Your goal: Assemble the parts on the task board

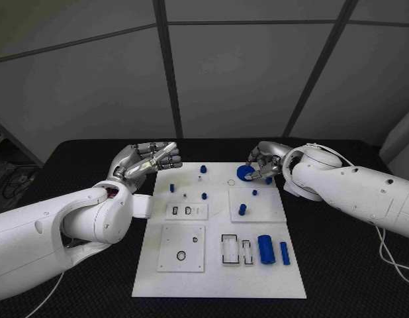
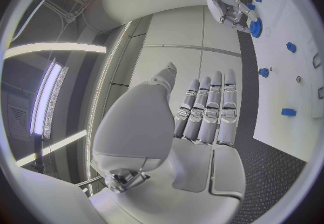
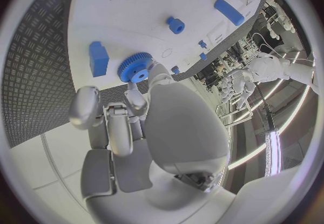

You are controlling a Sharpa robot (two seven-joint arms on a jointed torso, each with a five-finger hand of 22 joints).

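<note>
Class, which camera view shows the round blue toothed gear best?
The right wrist view: the round blue toothed gear shows its teeth and hub at the right hand's fingertips. The head view shows a blue blob; the left wrist view shows it small.

Task board (image 1: 157, 281) centred on desk (image 1: 357, 278); gear (image 1: 245, 173) at its far edge, two cylinders (image 1: 265, 250) near right, left robot hand (image 1: 147, 161) beside far-left corner.

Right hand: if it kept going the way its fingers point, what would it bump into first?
The right hand already touches the blue gear with its fingertips. Just past the gear lies the white task board, though the gap between them is hard to judge.
</note>
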